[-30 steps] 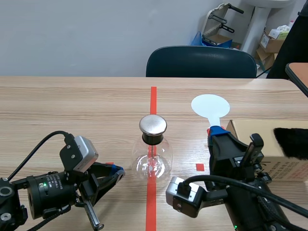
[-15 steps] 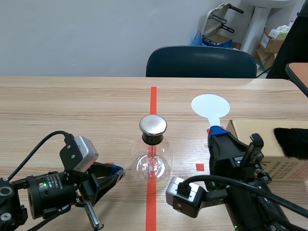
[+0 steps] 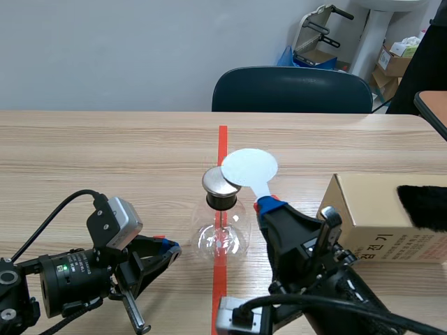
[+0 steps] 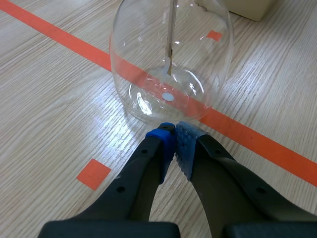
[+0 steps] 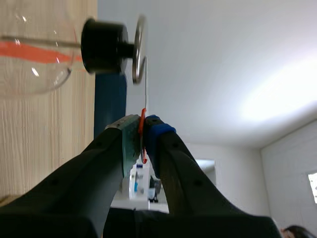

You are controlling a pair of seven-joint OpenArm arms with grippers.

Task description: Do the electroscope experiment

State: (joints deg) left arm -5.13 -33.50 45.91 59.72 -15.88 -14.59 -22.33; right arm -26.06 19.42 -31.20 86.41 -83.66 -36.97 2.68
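Right end effector (image 3: 265,203) pinches white paddle (image 3: 249,167) at electroscope's cap (image 3: 216,183), cardboard box (image 3: 370,209) beside it.

wood table (image 3: 105,146) | on it: glass electroscope (image 3: 222,237) ctr | cardboard box (image 3: 370,202) rt side

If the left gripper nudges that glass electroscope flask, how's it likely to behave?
The electroscope looks like thin clear glass, so it is probably fragile. Its round bulb carries a metal cap up high, so a high push may tip it.
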